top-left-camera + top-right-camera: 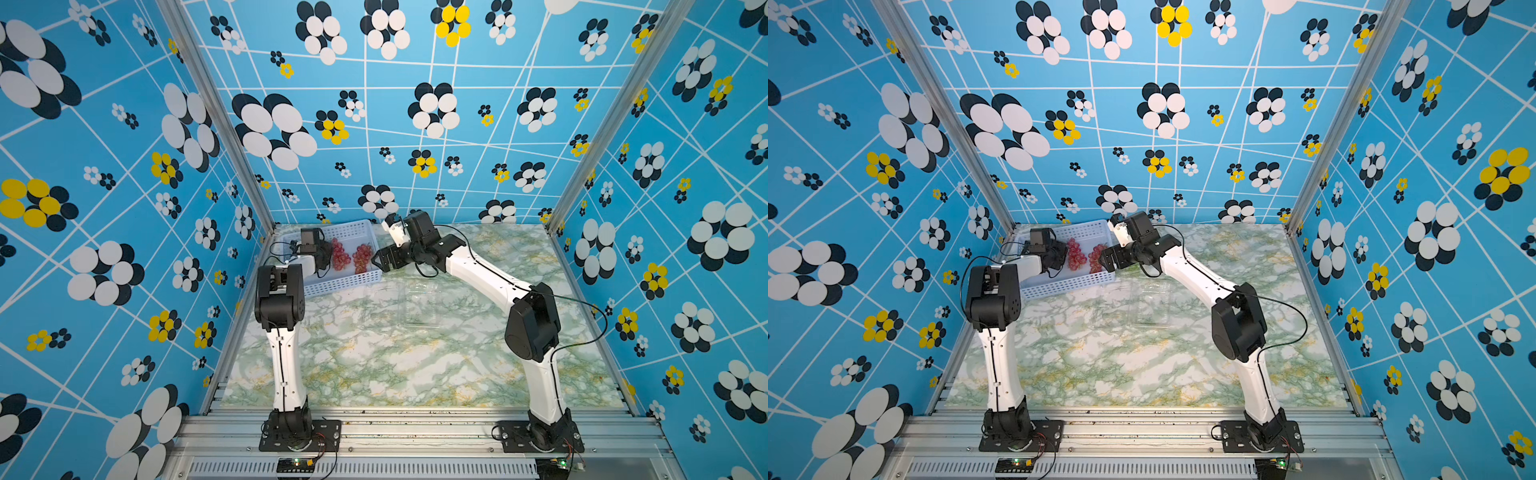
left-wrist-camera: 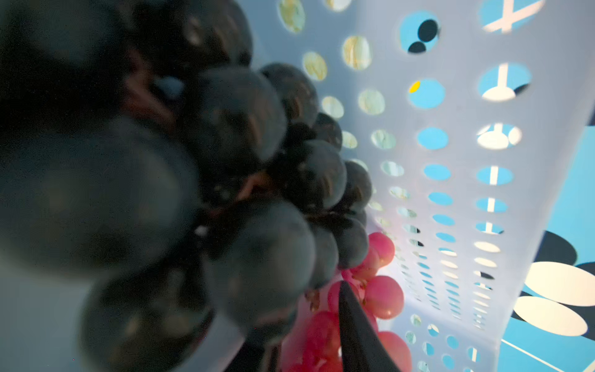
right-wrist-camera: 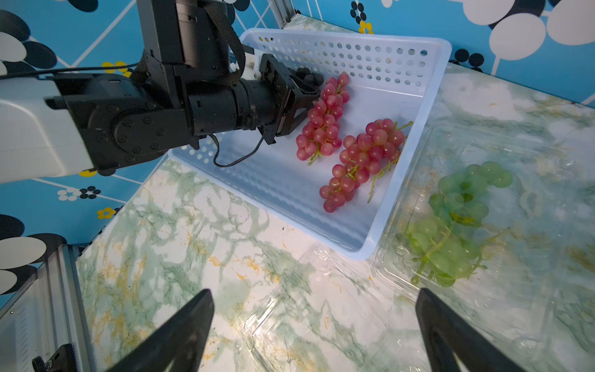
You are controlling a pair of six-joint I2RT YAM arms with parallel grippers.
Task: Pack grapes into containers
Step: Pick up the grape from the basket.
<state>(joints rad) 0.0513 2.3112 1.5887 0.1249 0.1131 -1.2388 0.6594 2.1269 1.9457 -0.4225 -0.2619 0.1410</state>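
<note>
1. My left fingers (image 2: 357,338) pinch the dark bunch (image 2: 244,154) inside the basket (image 3: 441,64); I should lift gently, clear of the red bunches (image 3: 322,122).
2. My right fingers (image 3: 180,328) hang spread beside the container (image 3: 531,290) holding the green bunch (image 3: 457,219).

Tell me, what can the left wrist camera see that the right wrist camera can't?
Only the left wrist view: the dark grapes huge and close, filling much of the picture. Only the right wrist view: green grapes lying in a clear container, and the open right gripper. Both: the pale blue basket, the pink grapes inside it, and at least a bit of the dark grapes.
</note>
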